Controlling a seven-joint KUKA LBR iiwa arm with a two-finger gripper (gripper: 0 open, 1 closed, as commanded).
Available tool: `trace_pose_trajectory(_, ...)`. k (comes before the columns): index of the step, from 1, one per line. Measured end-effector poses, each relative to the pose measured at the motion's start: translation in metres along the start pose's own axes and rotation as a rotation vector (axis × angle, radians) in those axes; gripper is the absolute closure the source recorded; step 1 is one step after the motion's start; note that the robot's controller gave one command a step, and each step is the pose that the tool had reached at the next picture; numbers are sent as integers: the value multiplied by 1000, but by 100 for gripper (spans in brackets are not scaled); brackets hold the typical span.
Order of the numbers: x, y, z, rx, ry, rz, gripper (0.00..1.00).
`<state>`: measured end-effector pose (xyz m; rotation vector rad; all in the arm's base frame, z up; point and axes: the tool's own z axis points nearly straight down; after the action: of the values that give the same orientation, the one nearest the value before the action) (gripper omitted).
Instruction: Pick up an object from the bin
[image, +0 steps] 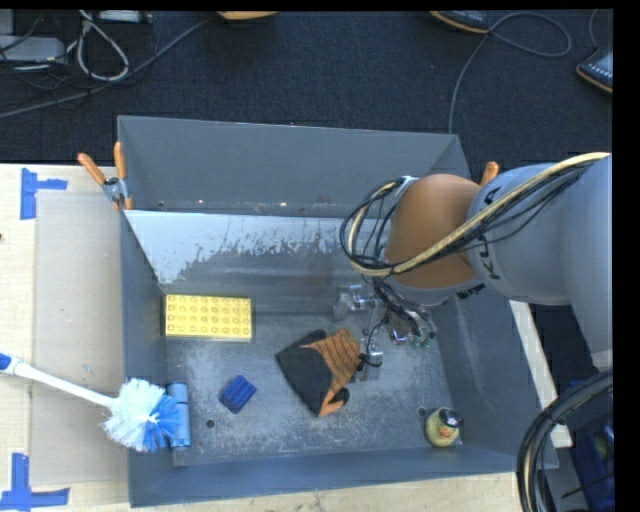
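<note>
My end effector is at the edge of the black-and-orange cloth in the middle of the bin; I judge it soft and light, best pinched on a fold; how open I am, I cannot tell

Bare bin floor lies free in front of and to the right of the black-orange cloth; the blue block and brush crowd the near-left corner.
</note>
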<state>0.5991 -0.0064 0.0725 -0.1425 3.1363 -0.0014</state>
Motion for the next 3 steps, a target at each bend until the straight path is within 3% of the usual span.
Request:
trace_pose_trajectory(1,2,17,2,0,1,213,0)
trace_pose_trajectory(2,16,25,2,-1,2,301,0)
trace_pose_trajectory(3,28,40,-7,2,6,252,0)
